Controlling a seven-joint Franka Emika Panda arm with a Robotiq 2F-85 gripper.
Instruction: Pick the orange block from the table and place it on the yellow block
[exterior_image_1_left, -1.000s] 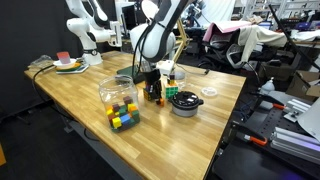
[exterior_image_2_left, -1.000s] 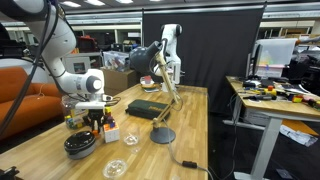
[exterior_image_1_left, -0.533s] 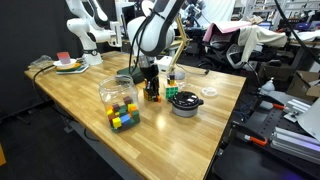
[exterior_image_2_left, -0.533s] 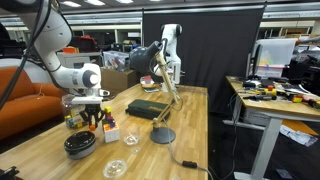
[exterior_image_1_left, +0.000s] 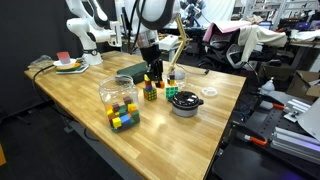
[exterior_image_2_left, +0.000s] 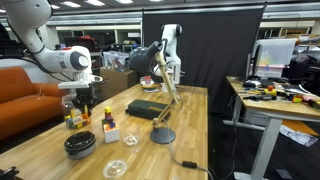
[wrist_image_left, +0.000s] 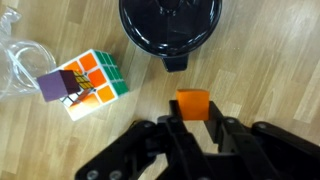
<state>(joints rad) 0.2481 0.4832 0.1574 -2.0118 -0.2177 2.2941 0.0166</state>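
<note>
Gripper (wrist_image_left: 194, 122) risen clear of table (wrist_image_left: 270, 60) since earlier frame | jaws narrow — pinching orange block (wrist_image_left: 193, 103), centred between them, lower-middle of wrist view | yellow block outside that view — bearing unknown.

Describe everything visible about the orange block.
The orange block is a small plain cube, shown from above in the wrist view as one level, bright, unmarked face. The gripper is closed on it, holding it. It stands apart from the black bowl and the multicoloured cube. What lies under it is hidden.
</note>
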